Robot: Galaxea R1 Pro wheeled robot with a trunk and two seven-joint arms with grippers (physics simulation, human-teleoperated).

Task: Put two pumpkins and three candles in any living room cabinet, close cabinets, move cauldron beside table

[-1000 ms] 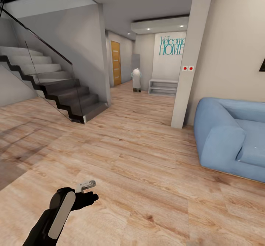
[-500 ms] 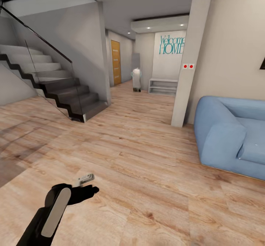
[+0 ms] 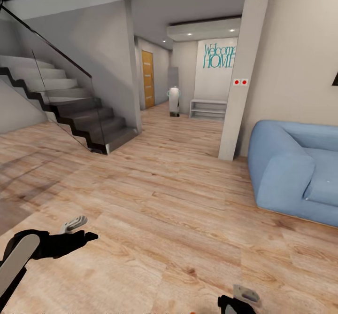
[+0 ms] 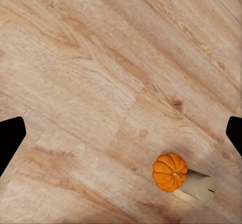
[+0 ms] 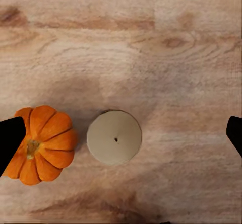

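Evidently little was done: a pumpkin [image 5: 43,144] and candle [image 5: 114,137] stood side by side on the floor [image 3: 178,201], lower left in my right wrist view. Both end effectors gaped, empty.

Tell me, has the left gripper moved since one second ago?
Yes. The left gripper has shifted leftward in the head view, away from the blue sofa, which barely shifted.

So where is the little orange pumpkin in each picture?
Head view: I can't spot the pumpkin here.
Left wrist view: the pumpkin sits on the floor near the lower right, touching a cream candle.
Right wrist view: the pumpkin is at the left, close beside the candle, seen from above.
Shared landmark: that candle next to the pumpkin, on the wood floor.
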